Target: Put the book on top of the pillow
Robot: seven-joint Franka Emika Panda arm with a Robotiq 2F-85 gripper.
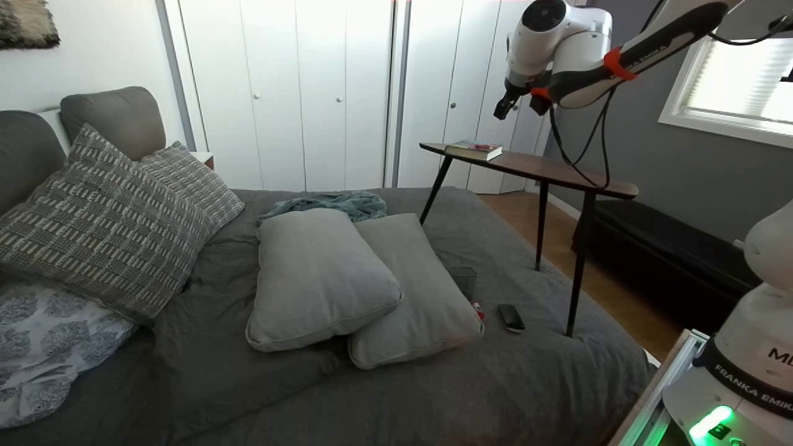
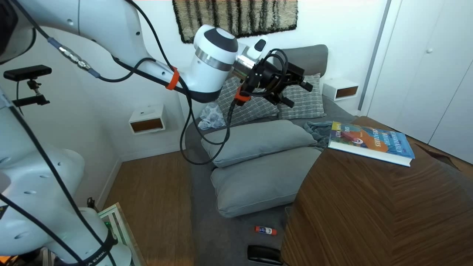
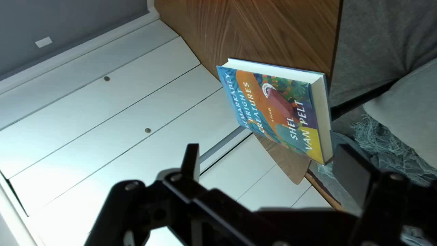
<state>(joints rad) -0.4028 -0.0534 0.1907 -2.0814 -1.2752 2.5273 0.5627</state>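
Grey-covered, the bed (image 1: 217,396) holds two checked pillows (image 1: 118,229) leaning at its left. Next, a plain light-grey pillow (image 1: 319,279) rests partly over a matching pillow (image 1: 418,297) at its right, and I cannot tell which of the pair the task means. Just beyond them lies a teal cloth (image 3: 379,143), its loose strands clear only in the wrist view. To the right of the pair, a glue stick (image 2: 265,230) shows whole in an exterior view; a black case (image 1: 511,318) lies near it, seen whole in an exterior view where only a scrap of the stick shows past the matching pillow. Farther right stands the wooden table (image 1: 557,168). On its left end, apart from both plain pillows, the book (image 3: 273,106) lies flat, face up; the wrist view gives its title, "Remarkably Bright Creatures", while in an exterior view its cover (image 1: 474,145) is too slanted to read. The gripper (image 3: 269,160) hangs higher than the table, clear of the book, its fingers (image 3: 353,174) spread wide apart. A white arm (image 1: 576,56) carries it; at the near right the arm's base (image 1: 737,378) bears a bright green light (image 1: 711,422).
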